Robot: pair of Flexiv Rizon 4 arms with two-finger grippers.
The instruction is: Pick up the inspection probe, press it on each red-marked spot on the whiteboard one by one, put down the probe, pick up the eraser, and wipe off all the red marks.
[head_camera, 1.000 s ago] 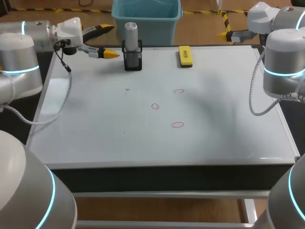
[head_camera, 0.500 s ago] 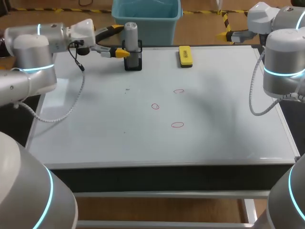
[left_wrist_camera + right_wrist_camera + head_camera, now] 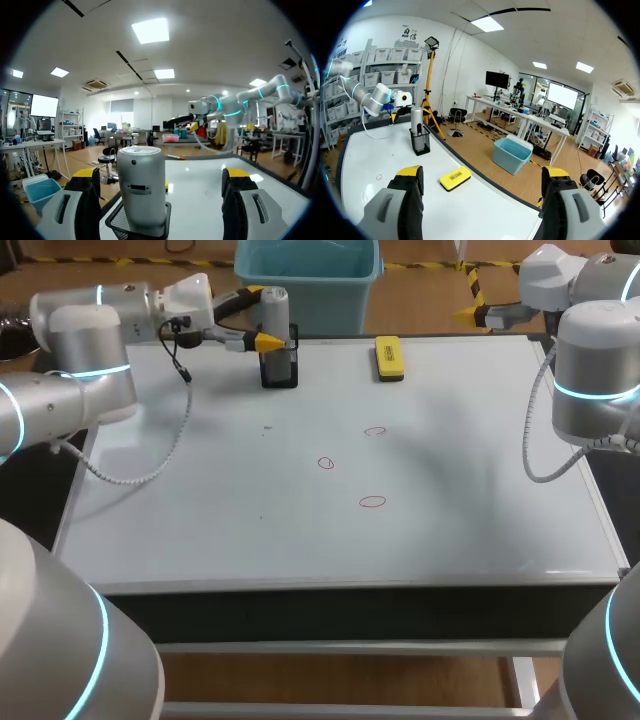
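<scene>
The silver probe point(image 3: 275, 308) stands upright in a black mesh holder point(image 3: 279, 368) at the whiteboard's point(image 3: 200, 510) far edge. My left gripper point(image 3: 261, 316) is level with it, open, one yellow tip on each side. In the left wrist view the probe point(image 3: 141, 187) stands between the fingers of this gripper point(image 3: 161, 175), nearer one of them and touched by neither. The yellow eraser point(image 3: 389, 356) lies to the holder's right. Three red marks point(image 3: 375, 430) point(image 3: 326, 463) point(image 3: 372, 502) sit mid-board. My right gripper point(image 3: 482, 175) is open and empty over the far right corner, with the eraser point(image 3: 455, 178) ahead of it.
The board's raised frame point(image 3: 350, 584) runs along its front edge. My right arm's elbow point(image 3: 595, 370) stands over the board's right side. In the right wrist view, the holder point(image 3: 421, 141) and my left arm point(image 3: 375, 95) show far across the board.
My left arm has swung right along the far edge, bringing its open fingers from left of the holder to either side of the probe. The right arm has stayed still.
</scene>
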